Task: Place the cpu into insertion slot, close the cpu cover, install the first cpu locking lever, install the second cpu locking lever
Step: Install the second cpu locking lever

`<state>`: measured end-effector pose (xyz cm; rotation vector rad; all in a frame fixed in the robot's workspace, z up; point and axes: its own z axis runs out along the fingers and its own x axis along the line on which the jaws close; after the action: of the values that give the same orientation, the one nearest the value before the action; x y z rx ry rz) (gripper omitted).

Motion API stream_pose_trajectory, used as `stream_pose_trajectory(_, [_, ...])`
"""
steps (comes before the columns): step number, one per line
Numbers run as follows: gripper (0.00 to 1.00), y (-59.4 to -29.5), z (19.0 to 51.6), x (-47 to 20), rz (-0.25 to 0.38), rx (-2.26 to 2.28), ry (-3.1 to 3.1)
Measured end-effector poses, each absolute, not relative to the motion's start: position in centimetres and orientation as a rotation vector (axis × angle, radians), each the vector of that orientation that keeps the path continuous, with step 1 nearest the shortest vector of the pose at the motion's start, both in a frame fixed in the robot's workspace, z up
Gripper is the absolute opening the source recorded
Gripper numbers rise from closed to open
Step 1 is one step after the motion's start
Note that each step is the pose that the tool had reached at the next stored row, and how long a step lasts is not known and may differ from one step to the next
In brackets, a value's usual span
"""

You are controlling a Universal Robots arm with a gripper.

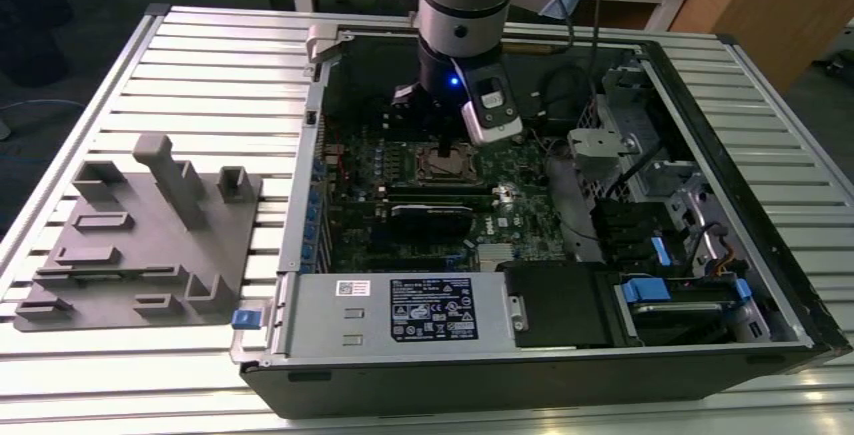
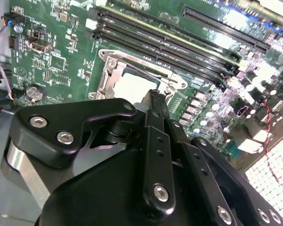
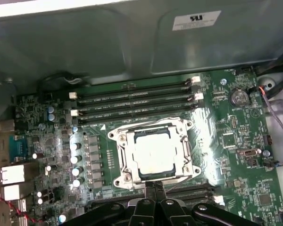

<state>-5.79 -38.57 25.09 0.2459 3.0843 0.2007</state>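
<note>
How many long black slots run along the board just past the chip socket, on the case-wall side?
4 slots, stacked side by side between the socket and the case wall. More lie beside the gripper, partly hidden.

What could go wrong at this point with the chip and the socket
The cpu already lies in the insertion slot with the cpu cover framing it. The tool sits right at the socket's edge, so a small slip might scrape the green board or the frame. If the chip is not fully seated, pressing there could bend socket contacts. The long black slots close by could also be knocked.
</note>
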Motion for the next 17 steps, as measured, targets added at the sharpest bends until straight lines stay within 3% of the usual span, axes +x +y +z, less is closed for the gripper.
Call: stream_pose_trajectory(17, [0.11, -40.0, 24.2, -6.8, 0.201, 0.245, 3.079])
